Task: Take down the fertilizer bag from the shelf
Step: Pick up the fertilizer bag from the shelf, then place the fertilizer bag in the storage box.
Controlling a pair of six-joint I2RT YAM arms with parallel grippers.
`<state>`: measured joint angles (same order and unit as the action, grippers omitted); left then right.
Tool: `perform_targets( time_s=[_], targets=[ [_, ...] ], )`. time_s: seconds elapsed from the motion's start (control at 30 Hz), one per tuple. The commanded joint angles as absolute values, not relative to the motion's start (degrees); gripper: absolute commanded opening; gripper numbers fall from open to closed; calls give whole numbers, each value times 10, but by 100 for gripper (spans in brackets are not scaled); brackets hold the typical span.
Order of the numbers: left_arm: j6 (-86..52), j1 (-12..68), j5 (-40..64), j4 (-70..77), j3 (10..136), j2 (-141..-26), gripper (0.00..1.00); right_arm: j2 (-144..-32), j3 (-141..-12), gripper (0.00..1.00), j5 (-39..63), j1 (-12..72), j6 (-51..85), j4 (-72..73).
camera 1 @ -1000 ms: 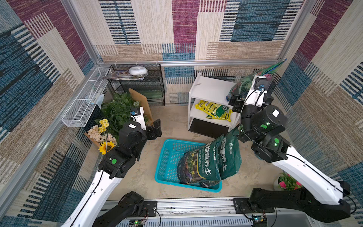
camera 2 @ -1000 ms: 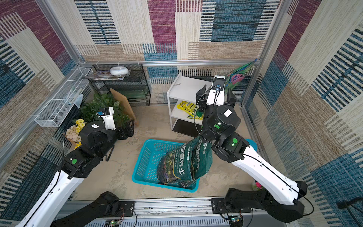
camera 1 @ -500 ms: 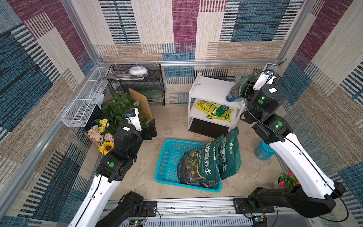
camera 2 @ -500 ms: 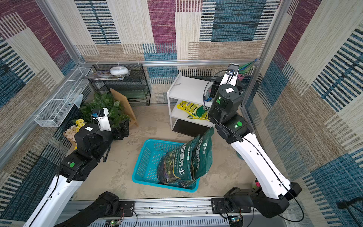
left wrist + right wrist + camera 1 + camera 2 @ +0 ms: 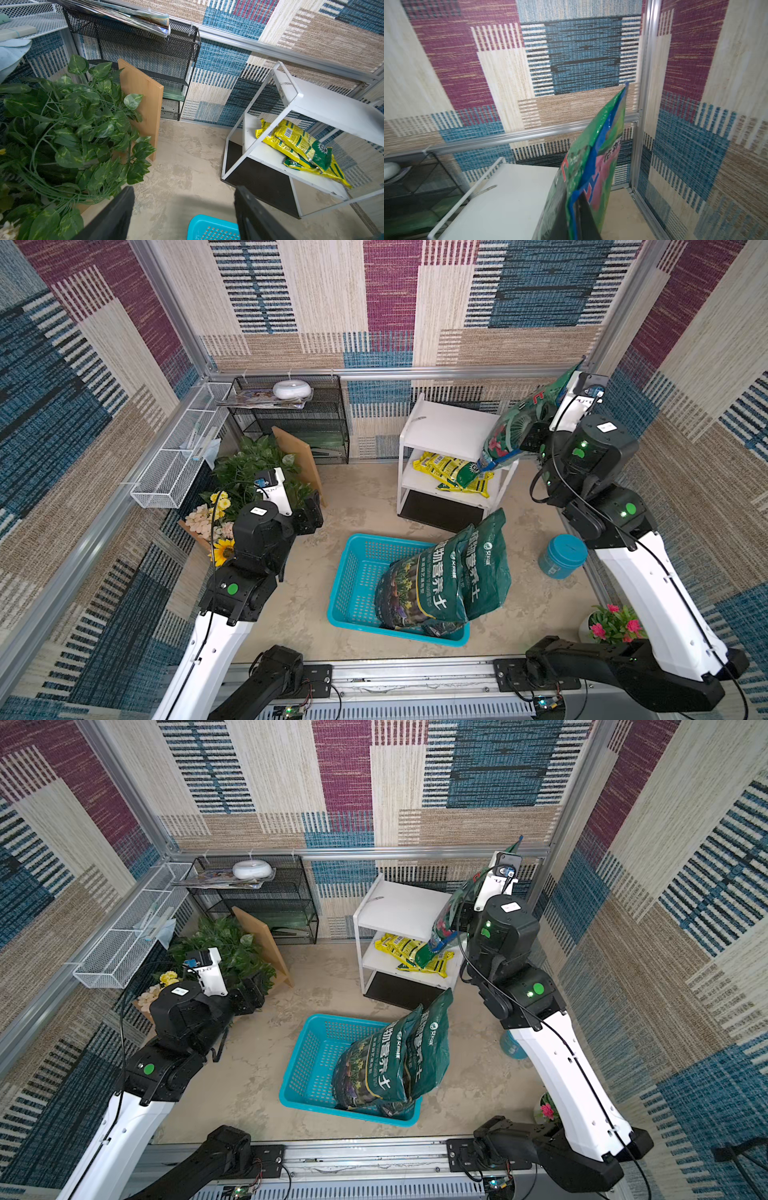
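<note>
The fertilizer bag (image 5: pixel 509 433) (image 5: pixel 444 919) is green with pink and blue print. It hangs tilted over the right end of the white shelf (image 5: pixel 446 429) (image 5: pixel 397 907), its lower corner dipping past the top board. My right gripper (image 5: pixel 534 435) (image 5: pixel 463 909) is shut on the bag's edge; in the right wrist view the bag (image 5: pixel 604 145) stands up between the black fingers (image 5: pixel 586 216), above the shelf's top board (image 5: pixel 508 197). My left gripper (image 5: pixel 311 514) (image 5: pixel 184 191) is open and empty, high over the floor by the plant, facing the shelf (image 5: pixel 332 108).
Yellow bags (image 5: pixel 455 472) lie on the shelf's middle board. A blue basket (image 5: pixel 357 572) holds dark green soil bags (image 5: pixel 449 576). A teal can (image 5: pixel 561 556) stands by the right arm. Leafy plant (image 5: pixel 249 464), wooden board (image 5: pixel 297 456), black mesh rack (image 5: pixel 299 423) and white wire basket (image 5: pixel 178 456) stand at the left.
My right arm has drawn back to the right of the shelf, and its jaws have shut on the fertilizer bag and tipped it up off the top board. The left gripper has narrowed slightly.
</note>
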<state>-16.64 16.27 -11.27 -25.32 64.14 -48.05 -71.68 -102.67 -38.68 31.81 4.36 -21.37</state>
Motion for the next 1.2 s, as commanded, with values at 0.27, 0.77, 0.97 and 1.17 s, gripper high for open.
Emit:
perform_targets(
  time_s=[0.27, 0.77, 0.97, 1.17],
  targets=[
    [-174, 134, -105, -234, 642, -484, 79, -745, -1028, 0, -555, 637, -88, -95],
    [-171, 131, -114, -235, 638, -475, 79, -792, -964, 0, -638, 830, -151, 51],
    [-171, 130, -113, -236, 637, -474, 79, -743, -828, 0, -620, 830, -72, 69],
    [-171, 130, -114, -236, 636, -475, 79, -720, -738, 0, -614, 829, -25, 79]
  ],
)
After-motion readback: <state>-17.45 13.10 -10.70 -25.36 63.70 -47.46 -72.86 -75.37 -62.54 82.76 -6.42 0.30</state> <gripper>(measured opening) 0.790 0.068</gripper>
